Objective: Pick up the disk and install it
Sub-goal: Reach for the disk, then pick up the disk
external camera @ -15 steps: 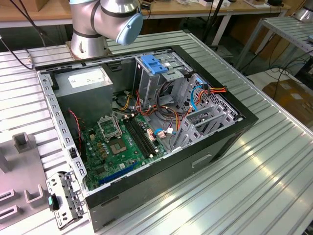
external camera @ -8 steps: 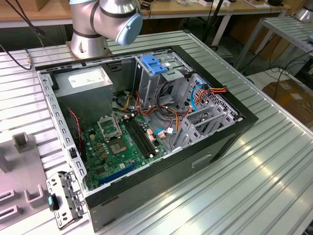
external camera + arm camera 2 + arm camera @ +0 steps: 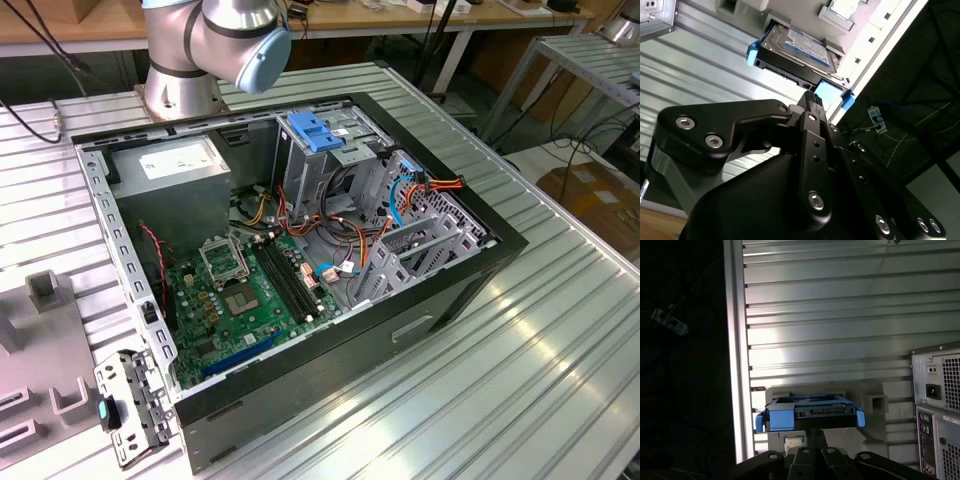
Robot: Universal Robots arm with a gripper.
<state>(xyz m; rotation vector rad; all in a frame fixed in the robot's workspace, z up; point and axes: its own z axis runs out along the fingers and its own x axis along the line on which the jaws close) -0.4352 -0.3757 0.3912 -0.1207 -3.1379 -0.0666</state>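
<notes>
1. On the ribbed worktop (image 3: 840, 315), close to its edge, the disk (image 3: 810, 412) stands upright in a pale grey holder (image 3: 875, 402). Its blue side rails and end tabs show in both wrist views.
2. We see the gripper (image 3: 812, 98) just above the disk's upper end, lined up roughly with its middle. The jaws are together, with nothing between them. With the disk seated in the holder, we judge that it is not yet gripped.
3. We place the work in the pick-up step, at the approach. The install has not begun.
4. The computer case (image 3: 300, 375) stands open in the exterior view, with its motherboard (image 3: 235, 290) and a grey metal cage (image 3: 415, 250) exposed. In the first wrist view the back of the case stands on the same worktop, near the holder but apart from it.
5. As we judge it, the grasp calls for a square approach. The jaws should bracket the disk's firm body or rails rather than the end tabs alone, which look likely to flex.
6. We also think the lift has to go straight up out of the holder, so that the rails clear its walls without catching.
</notes>
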